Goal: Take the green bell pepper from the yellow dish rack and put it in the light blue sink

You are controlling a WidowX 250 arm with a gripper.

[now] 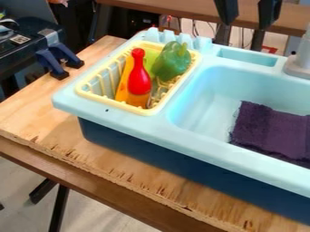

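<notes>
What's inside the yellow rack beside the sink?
The yellow rack holds a red bowling pin, a green pepper and something orange. What lies beneath them is mostly covered.

Wooden tabletop (36,111), front edge rough; pale-blue toy sink (134,125) on top; dark-blue clamps (46,58) at left.

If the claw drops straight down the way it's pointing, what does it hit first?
Probably the shallow recess in the sink's back ledge, which lies below the claw in the picture. Its depth is unclear, though: nearer the camera, it could meet the basin instead.
</notes>
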